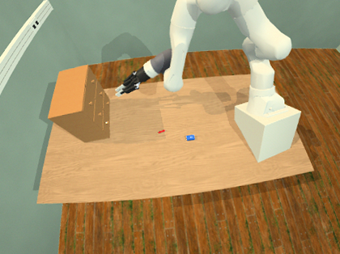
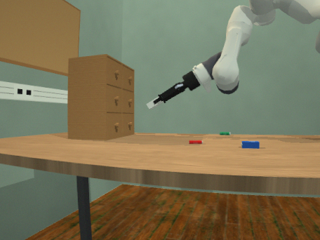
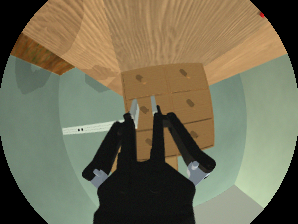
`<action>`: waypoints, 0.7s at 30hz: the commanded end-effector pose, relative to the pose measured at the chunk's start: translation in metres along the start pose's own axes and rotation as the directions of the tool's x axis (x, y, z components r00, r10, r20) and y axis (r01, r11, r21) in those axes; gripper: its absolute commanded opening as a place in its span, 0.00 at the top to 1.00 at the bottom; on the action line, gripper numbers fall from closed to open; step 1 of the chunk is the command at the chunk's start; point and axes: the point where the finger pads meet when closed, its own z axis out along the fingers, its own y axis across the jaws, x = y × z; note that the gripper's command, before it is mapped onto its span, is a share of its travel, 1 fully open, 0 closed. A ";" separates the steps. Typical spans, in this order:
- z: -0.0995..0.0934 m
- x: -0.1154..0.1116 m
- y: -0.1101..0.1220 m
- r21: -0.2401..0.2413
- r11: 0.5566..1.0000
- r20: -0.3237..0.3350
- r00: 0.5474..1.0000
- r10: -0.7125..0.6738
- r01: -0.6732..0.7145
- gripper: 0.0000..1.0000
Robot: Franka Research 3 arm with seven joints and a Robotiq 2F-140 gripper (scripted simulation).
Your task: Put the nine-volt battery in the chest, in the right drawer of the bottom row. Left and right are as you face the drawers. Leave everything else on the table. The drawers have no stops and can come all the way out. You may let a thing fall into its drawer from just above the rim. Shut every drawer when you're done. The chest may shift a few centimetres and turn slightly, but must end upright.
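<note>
A wooden chest point(image 1: 69, 92) point(image 2: 88, 98) point(image 3: 168, 107) stands upright on a pale, wood-grained table point(image 1: 121, 170) point(image 2: 158, 158) point(image 3: 160, 35), all six drawers shut, in three rows of two. The black gripper point(image 1: 118, 92) point(image 2: 153, 104) point(image 3: 144, 103) slants down toward the front, apart from it; its slim, pale-tipped jaws stand a little apart, with nothing between them. The nine-volt battery, a small blue block point(image 1: 190, 137) point(image 2: 250, 144), lies on the table between chest and robot base, well away from the gripper. The step in hand appears to be reaching for a knob to open the middle right drawer. Its small, stubby knob point(image 2: 130, 125) point(image 3: 139, 78) is on the far side in the exterior view and at middle left in the inverted wrist view. To do this well, the fingers should go closer, keep a gap just wider than the knob, straddle it squarely and close before drawing back. The pull should be straight, slow and short, since the drawer has no stops; a skewed tug could turn the chest. The drawer fronts are flat and brown, parted by thin dark seams. A slender red cylinder point(image 1: 160, 132) point(image 2: 196, 142) point(image 3: 262, 15) and a similar green one point(image 2: 225, 133) should remain on the table.
</note>
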 end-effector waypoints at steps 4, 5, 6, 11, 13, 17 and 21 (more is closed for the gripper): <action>0.019 0.009 0.001 -0.002 1.000 0.001 1.000 0.010 -0.010 0.72; 0.024 0.012 0.001 -0.002 1.000 0.001 1.000 0.010 -0.010 0.72; 0.029 0.014 0.001 -0.002 1.000 0.001 1.000 0.010 -0.010 0.72; 0.056 0.027 0.001 -0.002 1.000 0.001 1.000 0.010 -0.010 0.72; 0.065 0.031 0.001 -0.002 1.000 0.001 1.000 0.010 -0.010 0.72; 0.079 0.038 0.001 -0.002 1.000 0.001 1.000 0.010 -0.010 0.72; 0.084 0.040 0.001 -0.002 1.000 0.001 1.000 0.010 -0.010 0.72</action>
